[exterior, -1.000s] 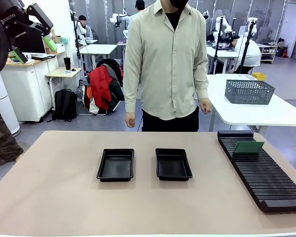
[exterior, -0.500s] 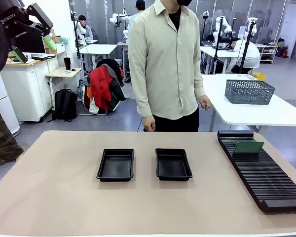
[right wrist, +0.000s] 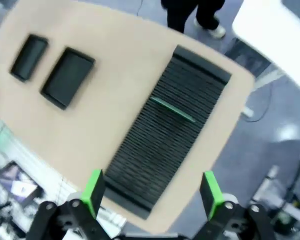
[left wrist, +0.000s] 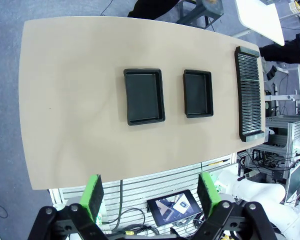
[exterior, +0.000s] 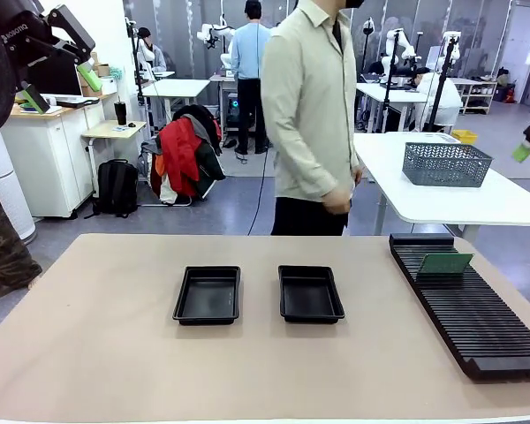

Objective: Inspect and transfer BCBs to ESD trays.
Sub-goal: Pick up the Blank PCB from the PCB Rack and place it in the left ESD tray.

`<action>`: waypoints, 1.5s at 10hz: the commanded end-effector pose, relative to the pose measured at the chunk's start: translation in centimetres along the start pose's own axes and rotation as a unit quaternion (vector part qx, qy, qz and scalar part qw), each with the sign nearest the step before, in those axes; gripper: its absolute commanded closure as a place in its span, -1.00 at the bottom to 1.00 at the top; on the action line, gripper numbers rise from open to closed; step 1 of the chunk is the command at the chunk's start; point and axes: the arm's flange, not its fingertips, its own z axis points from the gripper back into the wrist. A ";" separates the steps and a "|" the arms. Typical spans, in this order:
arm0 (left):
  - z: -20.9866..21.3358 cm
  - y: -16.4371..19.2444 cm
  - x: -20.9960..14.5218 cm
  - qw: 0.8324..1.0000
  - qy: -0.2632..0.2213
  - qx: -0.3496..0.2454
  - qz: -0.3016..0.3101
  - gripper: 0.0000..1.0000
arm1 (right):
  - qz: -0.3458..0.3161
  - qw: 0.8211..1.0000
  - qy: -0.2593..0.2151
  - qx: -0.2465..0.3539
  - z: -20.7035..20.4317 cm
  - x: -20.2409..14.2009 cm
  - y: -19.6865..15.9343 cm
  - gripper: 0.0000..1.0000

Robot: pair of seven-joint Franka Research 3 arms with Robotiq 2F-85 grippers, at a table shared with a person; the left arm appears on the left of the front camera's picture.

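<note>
Left wrist view: left pincer [left wrist: 150, 190] wide over table [left wrist: 65, 125] edge; right wrist view: right pincer [right wrist: 151, 187] wide over rack [right wrist: 165, 140].

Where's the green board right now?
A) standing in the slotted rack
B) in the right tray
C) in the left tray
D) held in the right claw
A: the green board stands on edge in a slot near the far end of the black slotted rack, well apart from the left tray and the right tray.
</note>
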 end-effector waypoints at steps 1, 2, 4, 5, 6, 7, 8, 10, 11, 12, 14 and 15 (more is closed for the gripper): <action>0.0 0.0 -0.1 1.000 -0.001 0.000 0.000 -1.00 | 0.117 0.992 0.016 -0.044 -2.5 0.6 -0.2 -1.00; 0.0 0.0 -0.1 1.000 -0.001 0.000 0.000 -1.00 | 0.168 0.984 0.031 -0.051 -3.8 1.0 -0.4 -1.00; 0.0 0.0 -0.1 1.000 -0.001 0.000 0.000 -1.00 | 0.269 0.961 0.041 -0.043 -6.3 1.2 -0.9 -1.00; 0.0 0.0 -0.1 1.000 -0.001 0.000 0.000 -1.00 | 0.313 0.947 0.051 -0.045 -7.7 1.5 -1.1 -1.00; 0.0 0.0 -0.1 1.000 -0.001 0.000 0.000 -1.00 | 0.356 0.931 0.061 -0.048 -9.0 1.6 -1.3 -1.00; 0.0 0.0 -0.1 1.000 -0.001 0.000 0.000 -1.00 | 0.392 0.916 0.068 -0.050 -10.1 1.7 -1.4 -1.00; 0.0 0.0 -0.1 1.000 -0.001 0.000 0.000 -1.00 | 0.417 0.905 0.071 -0.039 -11.7 2.0 -1.8 -1.00; 0.0 0.0 -0.1 1.000 -0.001 0.000 0.000 -1.00 | 0.458 0.886 0.077 -0.022 -14.4 2.4 -2.6 -1.00; 0.0 0.0 -0.1 1.000 -0.001 0.000 0.000 -1.00 | 0.472 0.878 0.079 -0.021 -15.4 2.5 -2.7 -1.00; 0.0 0.0 -0.1 1.000 -0.001 0.000 0.000 -1.00 | 0.493 0.866 0.083 -0.020 -16.8 2.6 -2.8 -1.00; 0.0 0.0 -0.1 1.000 -0.001 0.000 0.000 -1.00 | 0.521 0.849 0.086 -0.015 -19.3 2.9 -3.0 -1.00; 0.0 0.0 -0.1 1.000 -0.001 0.000 0.000 -1.00 | 0.518 0.851 0.085 -0.013 -20.6 3.1 -3.2 -1.00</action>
